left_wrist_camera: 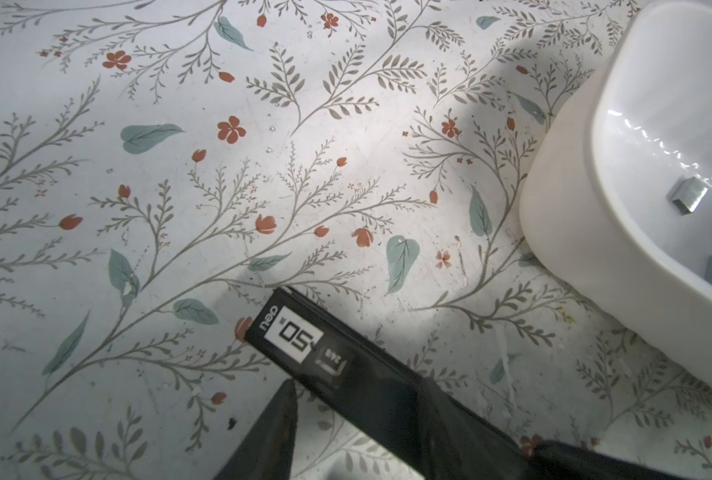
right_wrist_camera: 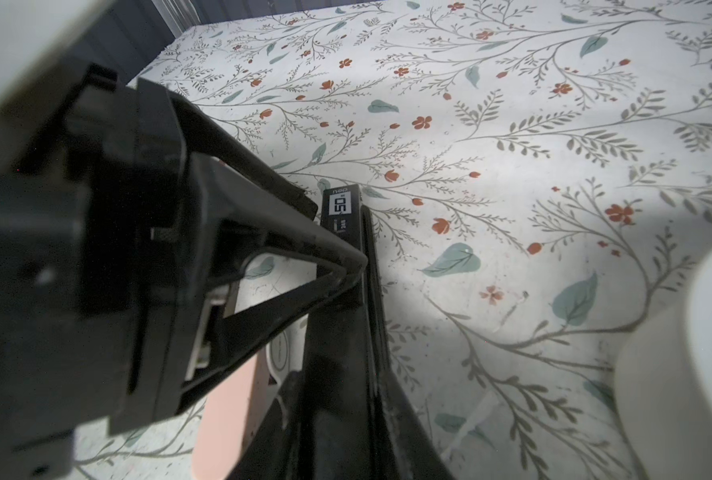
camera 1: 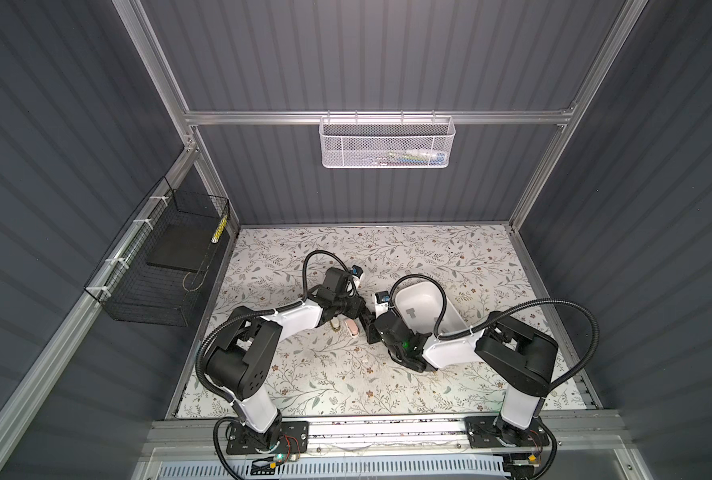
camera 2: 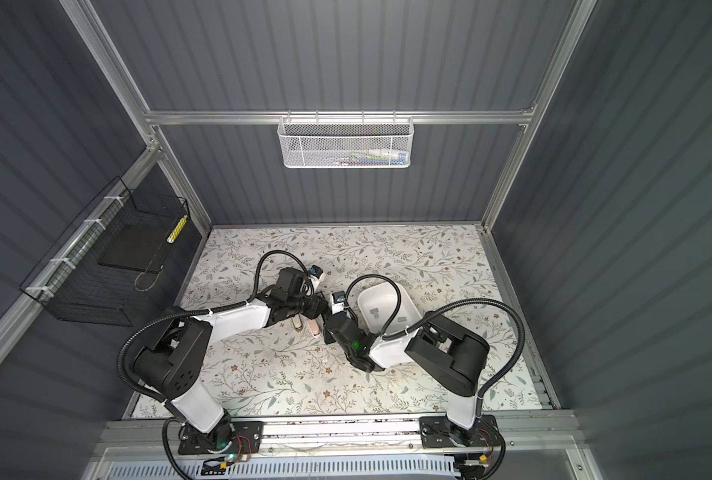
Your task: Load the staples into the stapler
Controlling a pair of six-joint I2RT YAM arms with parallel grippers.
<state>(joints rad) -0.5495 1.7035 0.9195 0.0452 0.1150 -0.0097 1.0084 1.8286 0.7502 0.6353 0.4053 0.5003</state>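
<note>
Mat [left_wrist_camera: 346, 124]: white, printed with grey twigs, red flowers, teal leaves.
Tub [left_wrist_camera: 562, 208]: plain white is seen.
Staples [left_wrist_camera: 689, 197]: grey, metallic, spotted inside the tub.
Stapler [left_wrist_camera: 346, 365]: black, white label [left_wrist_camera: 298, 334] noted; pink one beside it.

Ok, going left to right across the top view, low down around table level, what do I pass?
black wire basket → left arm's black joint → pink stapler → white tub holding the staples → right arm's black joint
</note>
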